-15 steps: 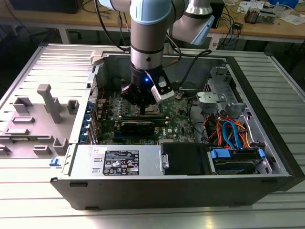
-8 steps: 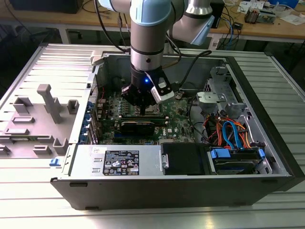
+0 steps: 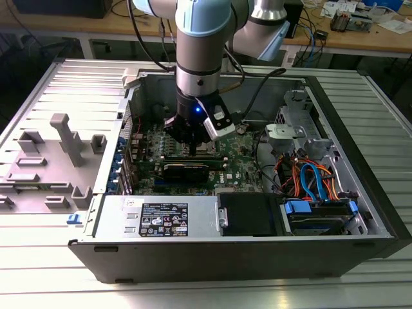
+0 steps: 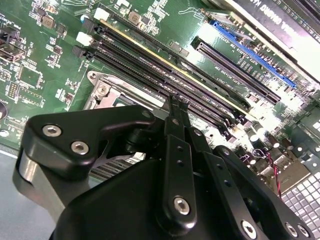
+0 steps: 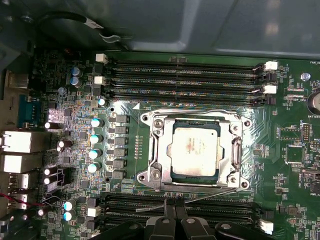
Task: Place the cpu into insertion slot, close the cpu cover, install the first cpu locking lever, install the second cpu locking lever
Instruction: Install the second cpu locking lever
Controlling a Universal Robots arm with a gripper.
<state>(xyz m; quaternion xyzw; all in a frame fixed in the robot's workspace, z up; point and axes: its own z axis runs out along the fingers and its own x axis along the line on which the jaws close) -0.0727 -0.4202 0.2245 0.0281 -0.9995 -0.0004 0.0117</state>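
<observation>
the arm is down inside the open computer case point(image 3: 360, 212) in the exterior view, the gripper point(image 3: 195, 147) low over the green motherboard point(image 3: 244, 161). in the first wrist view the cpu point(image 5: 194, 150) sits flat in the insertion slot point(image 5: 150, 172), silvery top up, and the cpu cover point(image 5: 235, 155) lies closed around it, its square frame edging the chip on all sides. a thin wire lever point(image 5: 200, 196) runs slanted along the socket's edge nearest the gripper point(image 5: 174, 206), and the black fingertips point(image 5: 170, 205) are pinched tight together right at that wire (whether they actually clamp it, i can't tell: the tips hide the contact). in the second wrist view the gripper point(image 4: 176, 103) shows the same closed, narrow tips, poised just beside the socket's metal corner point(image 4: 102, 90) and next to the long black memory slots point(image 4: 165, 75). on the exterior view's left, grey plastic fixtures point(image 3: 64, 138) stand on the table beside the case.
</observation>
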